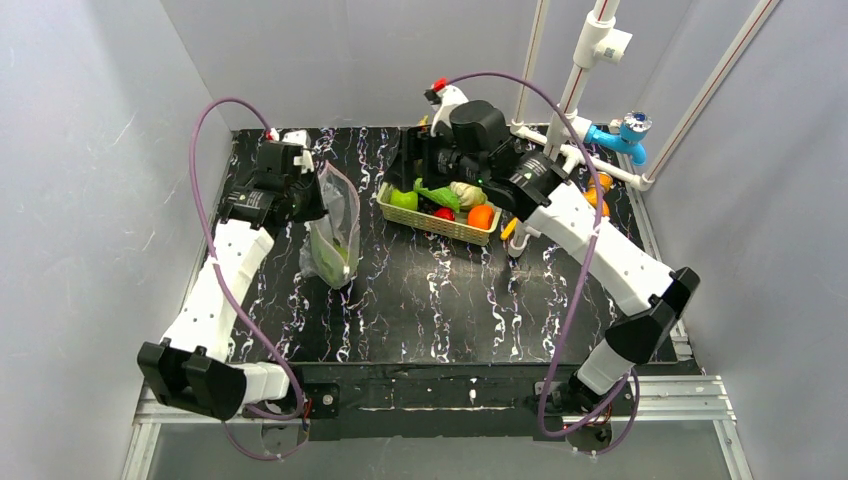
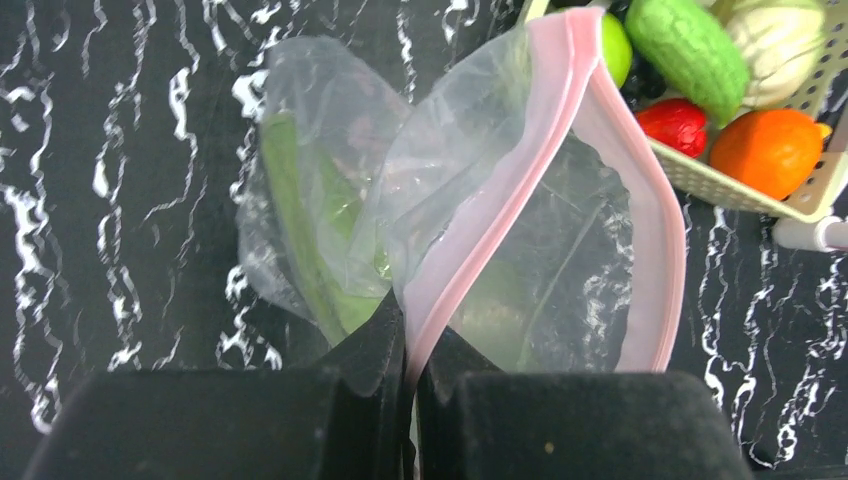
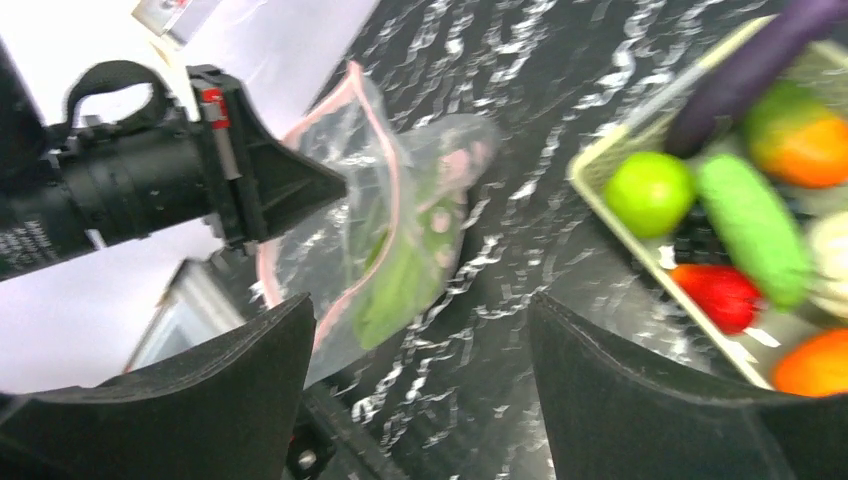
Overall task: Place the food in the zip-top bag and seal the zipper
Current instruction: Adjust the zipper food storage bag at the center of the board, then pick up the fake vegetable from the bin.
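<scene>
The left gripper (image 2: 410,335) is clamped on the pink zipper strip (image 2: 520,170) of the clear, crinkly plastic bag (image 1: 335,235). It holds the mouth agape toward the right, with big green leaves (image 2: 300,230) inside. Near the bag's right sits the cream lattice basket (image 1: 432,222) holding the round green apple (image 3: 650,190), the bumpy green cucumber (image 3: 755,225) lying aslant, a small red piece (image 3: 722,295) and an orange (image 3: 815,365). The right gripper (image 3: 420,330), jaws spread and empty, hovers at the basket's bag-side end. The fruit lies just right of its fingers, so this arm looks the nearer one for the pick.
</scene>
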